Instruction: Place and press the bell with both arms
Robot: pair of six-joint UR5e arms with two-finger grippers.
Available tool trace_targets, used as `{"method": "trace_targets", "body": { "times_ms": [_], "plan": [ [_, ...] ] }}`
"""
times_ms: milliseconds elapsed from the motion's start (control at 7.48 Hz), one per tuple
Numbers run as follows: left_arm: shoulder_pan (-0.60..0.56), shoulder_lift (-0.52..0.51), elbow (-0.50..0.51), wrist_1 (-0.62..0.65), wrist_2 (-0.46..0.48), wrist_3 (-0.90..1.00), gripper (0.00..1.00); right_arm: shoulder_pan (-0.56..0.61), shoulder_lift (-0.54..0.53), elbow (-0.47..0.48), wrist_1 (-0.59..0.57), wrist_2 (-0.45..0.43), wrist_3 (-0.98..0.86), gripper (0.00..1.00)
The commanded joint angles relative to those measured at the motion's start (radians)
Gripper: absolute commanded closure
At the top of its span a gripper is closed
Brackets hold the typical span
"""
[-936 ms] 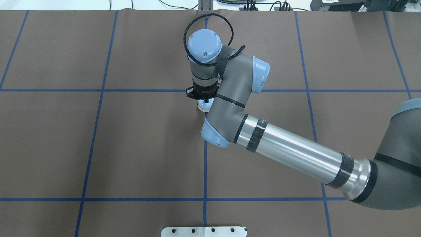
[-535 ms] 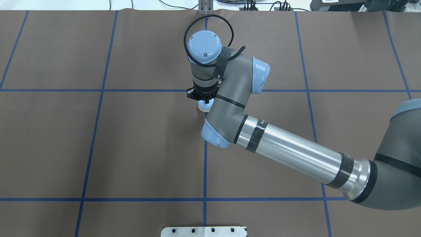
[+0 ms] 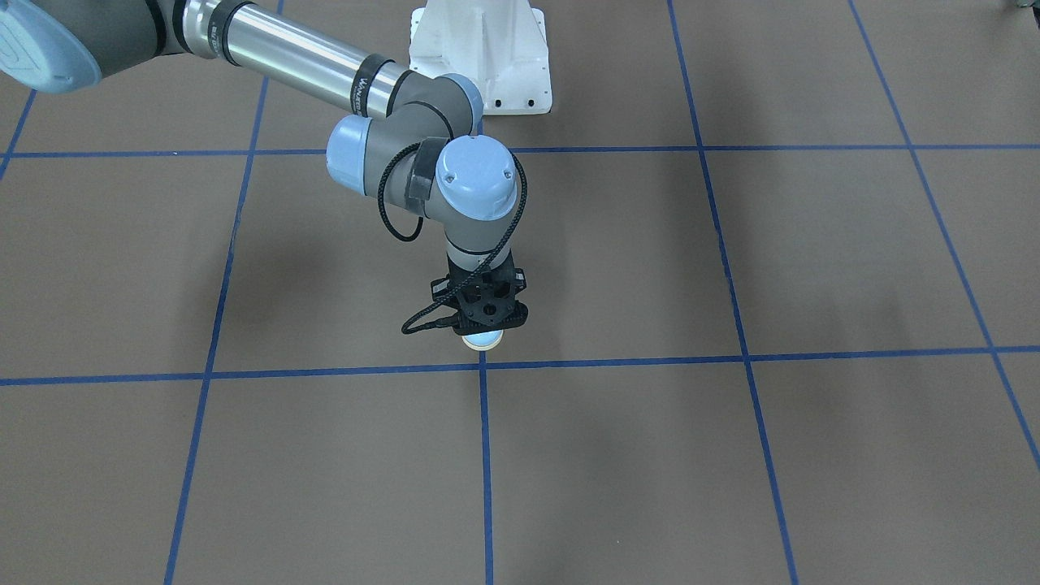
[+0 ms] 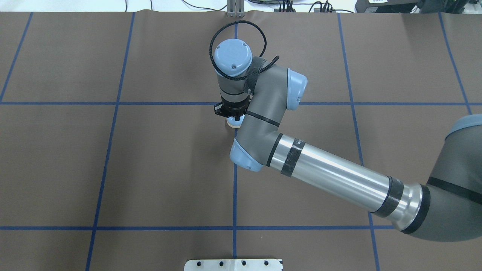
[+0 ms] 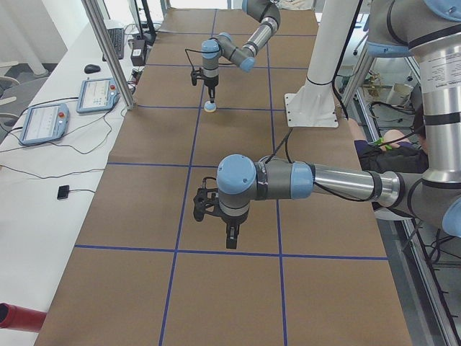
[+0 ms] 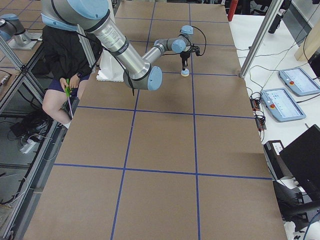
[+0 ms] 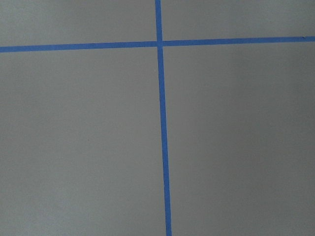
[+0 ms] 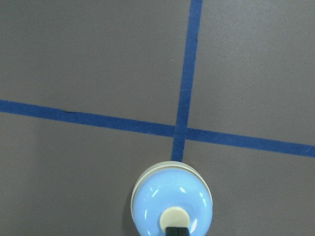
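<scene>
The light-blue bell [image 4: 232,122] with its cream button stands on the brown table next to a blue tape crossing. It also shows in the front view [image 3: 481,340] and in the right wrist view [image 8: 172,202]. My right gripper [image 3: 485,328] points straight down over it. Its black fingertips [image 8: 176,231] are together and rest on the cream button. My left gripper [image 5: 231,244] shows only in the left side view. It hangs above bare table, far from the bell, and I cannot tell whether it is open or shut. The left wrist view shows only table and tape.
The white bolted pedestal [image 3: 479,57] stands at the robot's edge of the table. Blue tape lines [image 4: 234,188] divide the brown cover into squares. Tablets [image 5: 101,94] and a metal post [image 5: 108,50] are beyond the far edge. A seated person [image 6: 65,65] is beside the robot.
The right arm's wrist and elbow have shifted slightly down in the overhead view, and the gripper covers more of the bell. The bell has stayed in place.
</scene>
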Motion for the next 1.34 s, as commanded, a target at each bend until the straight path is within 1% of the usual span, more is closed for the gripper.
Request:
{"method": "trace_targets", "body": {
  "times_ms": [0, 134, 267, 401, 535, 669, 802, 936, 1070, 1203],
  "plan": [
    [0.000, 0.000, 0.000, -0.001, 0.000, 0.000, 0.00, 0.003, 0.009, 0.009, 0.003, 0.001, 0.001, 1.00],
    [0.000, 0.000, 0.000, -0.001, -0.001, -0.001, 0.00, 0.018, 0.018, 0.019, 0.006, 0.007, 0.001, 1.00],
    [0.002, -0.002, 0.003, -0.001, -0.003, -0.001, 0.00, 0.033, 0.017, 0.038, 0.003, 0.007, 0.003, 0.93],
    [0.002, -0.002, 0.000, -0.001, -0.003, -0.015, 0.00, 0.065, 0.014, 0.055, -0.002, 0.014, 0.004, 0.59],
    [0.002, -0.002, 0.005, -0.028, -0.019, -0.062, 0.00, 0.104, 0.006, 0.076, -0.009, 0.029, 0.009, 0.43],
    [0.003, -0.003, 0.017, -0.088, -0.030, -0.135, 0.00, 0.159, -0.032, 0.110, -0.017, 0.078, 0.004, 0.25],
    [0.008, -0.006, 0.020, -0.123, -0.027, -0.189, 0.00, 0.219, -0.092, 0.169, -0.017, 0.119, -0.011, 0.02],
    [0.011, -0.008, 0.031, -0.149, -0.015, -0.194, 0.00, 0.269, -0.162, 0.231, -0.019, 0.151, -0.055, 0.01],
    [0.011, -0.012, 0.052, -0.201, 0.002, -0.196, 0.00, 0.334, -0.237, 0.286, -0.019, 0.197, -0.142, 0.01],
    [0.035, -0.023, 0.051, -0.211, 0.102, -0.193, 0.00, 0.422, -0.328, 0.343, -0.020, 0.269, -0.243, 0.01]
  ]
}}
